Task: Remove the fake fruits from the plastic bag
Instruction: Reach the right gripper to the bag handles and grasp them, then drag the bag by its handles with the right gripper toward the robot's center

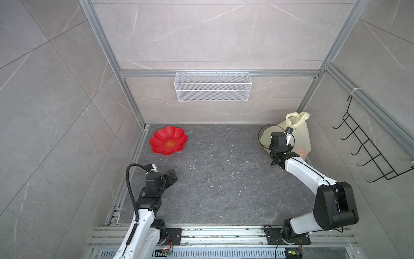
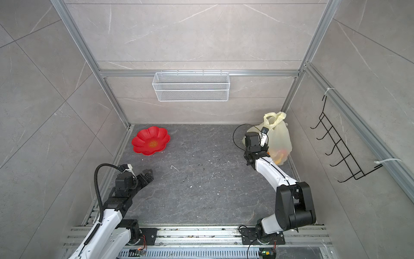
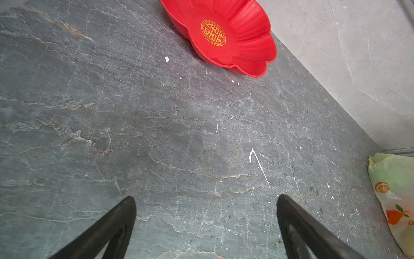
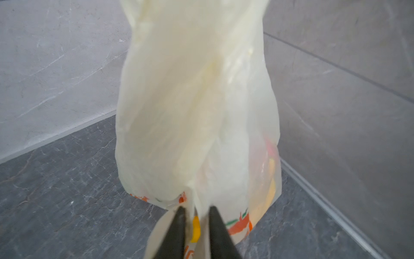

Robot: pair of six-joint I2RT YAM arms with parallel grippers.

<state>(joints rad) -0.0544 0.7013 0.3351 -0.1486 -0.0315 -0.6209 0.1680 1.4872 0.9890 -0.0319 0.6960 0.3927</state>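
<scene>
The plastic bag (image 1: 301, 132) (image 2: 280, 134), pale yellow and translucent, stands upright in the far right corner with its handles up. The fake fruits (image 2: 281, 154) show only as blurred orange, yellow and red shapes through the film near its base (image 4: 271, 170). My right gripper (image 4: 194, 212) is at the bag's lower near side, its jaws shut on a fold of the film. A small yellow patch sits between them; I cannot tell what it is. My left gripper (image 1: 171, 176) (image 3: 206, 199) is open over bare floor at the near left, holding nothing.
A red flower-shaped plate (image 1: 177, 134) (image 3: 246, 44) lies at the far left of the dark stone floor. A white wire basket (image 1: 212, 86) hangs on the back wall. A black hook rack (image 1: 367, 145) hangs on the right wall.
</scene>
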